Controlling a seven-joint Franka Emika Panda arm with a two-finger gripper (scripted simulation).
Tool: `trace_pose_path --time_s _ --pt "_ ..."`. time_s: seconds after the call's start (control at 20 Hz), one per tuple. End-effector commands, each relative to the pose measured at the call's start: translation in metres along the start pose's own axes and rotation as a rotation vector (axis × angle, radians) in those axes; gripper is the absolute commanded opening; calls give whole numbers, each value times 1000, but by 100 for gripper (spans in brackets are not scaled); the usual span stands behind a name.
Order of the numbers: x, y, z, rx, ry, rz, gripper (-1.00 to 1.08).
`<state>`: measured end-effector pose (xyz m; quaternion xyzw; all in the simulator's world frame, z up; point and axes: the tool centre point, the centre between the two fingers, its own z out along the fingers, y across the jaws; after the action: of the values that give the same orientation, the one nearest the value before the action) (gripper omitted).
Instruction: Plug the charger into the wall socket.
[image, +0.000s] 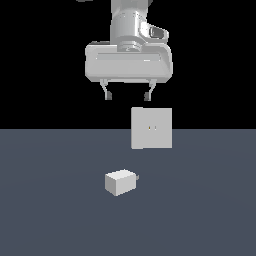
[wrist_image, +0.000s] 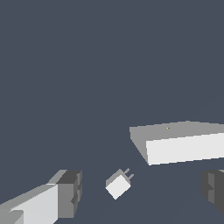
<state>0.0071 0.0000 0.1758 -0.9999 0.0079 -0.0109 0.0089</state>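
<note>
A: So, starting from the exterior view's left: the charger (image: 120, 182) lies on the floor (image: 50, 210), in front of the socket (image: 152, 128) and a bit toward that left side. Its prongs point back and to the exterior view's right, roughly toward the plate face.

B: And the gripper (image: 127, 95)?

A: Up high, above the charger and short of the socket, fingers spread wide, nothing between them. In the wrist view the charger (wrist_image: 118, 184) sits in the gap between the fingers (wrist_image: 70, 192), well below them.

B: Then the socket stands upright, past the charger, on the right?

A: Yes, two small dark slots at its centre, clear of everything.

B: What might go wrong?

A: I'd guess the grasp. The block looks turned at an angle to the fingers, so closing on its corners could spin it or squeeze it out. And if it is held crooked, the prongs would meet the plate beside the slots and push the socket instead of going in. A pad over the prongs would also block the plugging.
</note>
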Motion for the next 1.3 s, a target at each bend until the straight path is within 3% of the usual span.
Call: trace_pose_path --time_s 0.0,0.55,1.25 --pt "0 0 0 0 0 0 100" --pt "-10 3 10 -9 14 79 100" --pt "-45 6 44 -39 64 359 100"
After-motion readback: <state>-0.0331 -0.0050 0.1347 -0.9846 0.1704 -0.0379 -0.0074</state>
